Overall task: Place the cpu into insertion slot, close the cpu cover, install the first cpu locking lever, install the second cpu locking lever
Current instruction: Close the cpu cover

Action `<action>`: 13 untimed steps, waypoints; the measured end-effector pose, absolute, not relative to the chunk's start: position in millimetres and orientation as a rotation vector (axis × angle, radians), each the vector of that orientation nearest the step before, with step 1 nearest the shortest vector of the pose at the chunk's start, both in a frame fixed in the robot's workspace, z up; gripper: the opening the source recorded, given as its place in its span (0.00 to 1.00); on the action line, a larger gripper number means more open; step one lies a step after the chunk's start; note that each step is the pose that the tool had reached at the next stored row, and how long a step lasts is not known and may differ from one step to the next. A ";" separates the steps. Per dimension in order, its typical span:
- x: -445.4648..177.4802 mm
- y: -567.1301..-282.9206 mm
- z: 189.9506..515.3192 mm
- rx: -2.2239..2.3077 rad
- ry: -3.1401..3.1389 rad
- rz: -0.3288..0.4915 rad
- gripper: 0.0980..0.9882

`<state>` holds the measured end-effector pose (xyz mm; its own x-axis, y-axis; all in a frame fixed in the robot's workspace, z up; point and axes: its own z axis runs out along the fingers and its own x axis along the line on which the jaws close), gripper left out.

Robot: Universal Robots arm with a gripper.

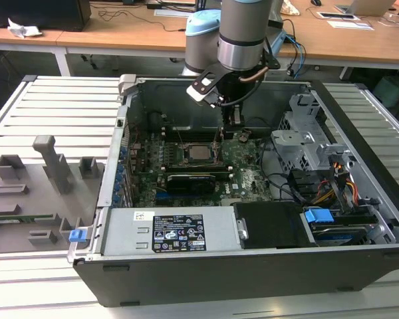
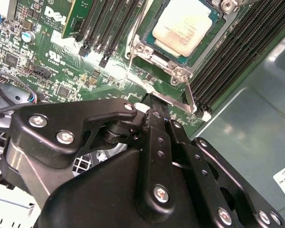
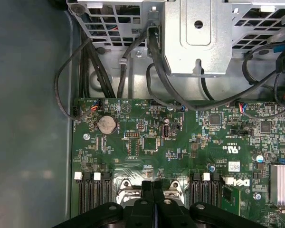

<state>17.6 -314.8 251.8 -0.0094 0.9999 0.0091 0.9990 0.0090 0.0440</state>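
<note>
Open black tower computer case (image 1: pixel 359 266) lying on its side on a pale slatted metal table (image 1: pixel 60 106), seen with a single grey robot arm (image 1: pixel 243 33) reaching down into it. The black two-fingered gripper (image 1: pixel 234 129) hangs over the green motherboard (image 1: pixel 246 166), just to the exterior view's right of the small square insertion slot (image 1: pixel 186 154). The small flat square cpu (image 1: pixel 199 153), with its silver-grey metal top, sits in that slot. In the second wrist view the cpu (image 2: pixel 185 26) lies level, and the thin silver metal cpu cover (image 2: pixel 156 56) stands raised open on the gripper's side of it, leaving the top uncovered. The raised cover stands up toward the gripper (image 2: pixel 154 100), whose tip is at the cover's free edge. Whether it presses or pinches the cover cannot be told. In the first wrist view the two fingers of the gripper (image 3: pixel 152 186) stand pressed together with no gap between them. Long narrow black memory slots (image 2: pixel 237 52) flank the socket on both sides. Further details: a round silver coin cell (image 3: pixel 107 125) on the board, black cables (image 3: pixel 156 61) looping beneath a perforated grey metal drive cage (image 3: pixel 199 38), a grey box-shaped power supply (image 1: pixel 166 229) along the case's near wall, and a grey moulded fixture tray (image 1: pixel 33 186) on the table at the exterior view's left.
</note>
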 end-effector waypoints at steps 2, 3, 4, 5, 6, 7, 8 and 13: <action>17.0 -314.8 251.8 2.194 2.214 0.059 0.01; 16.8 -314.8 251.8 2.194 2.214 0.059 0.01; 16.6 -314.8 251.8 2.194 2.214 0.059 0.01; 16.4 -314.8 251.8 2.194 2.214 0.059 0.01; 16.2 -314.8 251.8 2.194 2.214 0.059 0.01; 16.0 -314.8 251.8 2.194 2.214 0.059 0.01; 15.7 -314.8 251.8 2.194 2.214 0.059 0.01; 14.7 -314.8 251.8 2.194 2.214 0.059 0.01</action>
<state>14.7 -314.8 251.8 -0.0094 0.9999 0.0091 0.9990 0.0090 0.0440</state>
